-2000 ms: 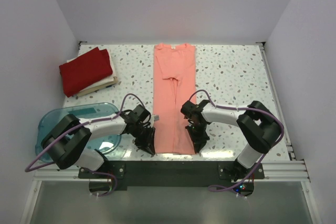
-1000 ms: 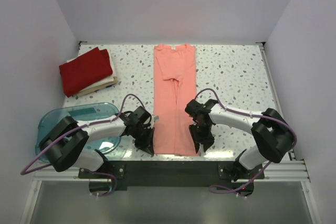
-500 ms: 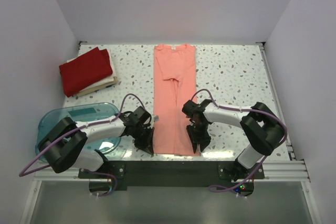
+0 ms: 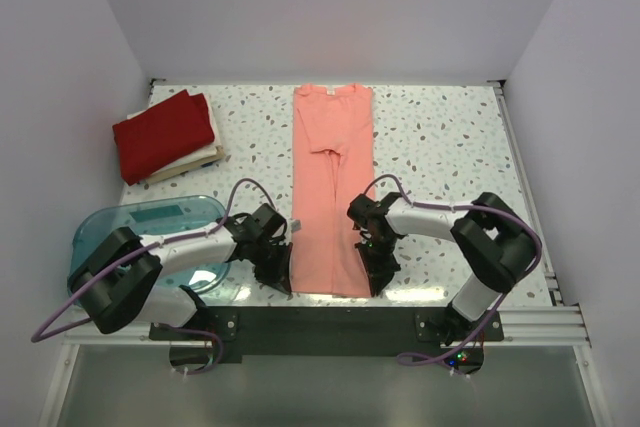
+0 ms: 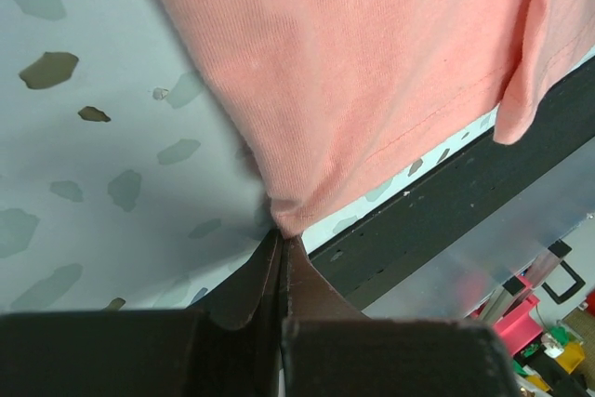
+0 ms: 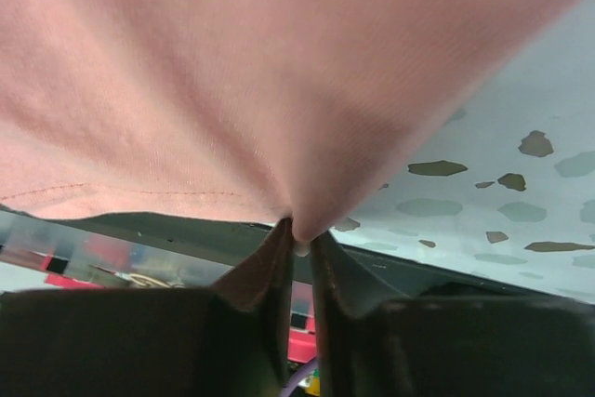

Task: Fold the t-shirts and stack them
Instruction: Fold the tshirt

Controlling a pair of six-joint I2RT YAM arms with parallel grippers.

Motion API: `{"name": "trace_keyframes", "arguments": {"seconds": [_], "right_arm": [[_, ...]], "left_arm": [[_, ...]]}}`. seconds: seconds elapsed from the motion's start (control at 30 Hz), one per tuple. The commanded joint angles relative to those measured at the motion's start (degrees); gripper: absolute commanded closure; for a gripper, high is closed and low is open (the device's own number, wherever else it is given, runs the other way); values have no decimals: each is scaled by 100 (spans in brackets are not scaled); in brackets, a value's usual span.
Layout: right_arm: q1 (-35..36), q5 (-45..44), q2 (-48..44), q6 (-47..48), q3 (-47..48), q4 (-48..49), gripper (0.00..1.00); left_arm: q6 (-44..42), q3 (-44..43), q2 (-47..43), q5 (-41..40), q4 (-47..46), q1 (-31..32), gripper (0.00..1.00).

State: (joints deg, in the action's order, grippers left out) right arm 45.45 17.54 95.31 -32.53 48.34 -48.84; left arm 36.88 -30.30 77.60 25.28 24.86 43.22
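From above, the salmon-pink t-shirt point(image 4: 330, 167) lies in a long strip mid-table, collar at 12 o'clock, hem at 6. My left claw point(image 4: 280, 272) sits at its 7 o'clock corner and my right claw point(image 4: 378, 272) at 5. The deep red t-shirt point(image 4: 160, 132) rests on the cream-white t-shirt point(image 4: 207, 156) at 10 o'clock.

Left wrist: my fingers are pressed together on the hem corner.

Right wrist: my fingers are clamped on a pinch of pink cloth.
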Motion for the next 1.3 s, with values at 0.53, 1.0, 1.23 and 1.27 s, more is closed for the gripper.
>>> {"name": "trace_keyframes", "arguments": {"seconds": [0.53,1.0,1.23,1.27], "right_arm": [[-10,-260,-372,-148,-193,-152,100],[-10,-391,-1067,-403,580,-1171,100],[-281,-998,-900,-359,1292,-1506,100],[-335,-1033,-865,-315,1405,-1488,100]], "left_arm": [[117,113,-403,-287,194,37,100],[276,-1020,-1142,-576,1064,55,100],[-111,-1627,-677,-1033,1205,-7,100],[-224,-1767,-615,-1103,1205,-50,100]]}}
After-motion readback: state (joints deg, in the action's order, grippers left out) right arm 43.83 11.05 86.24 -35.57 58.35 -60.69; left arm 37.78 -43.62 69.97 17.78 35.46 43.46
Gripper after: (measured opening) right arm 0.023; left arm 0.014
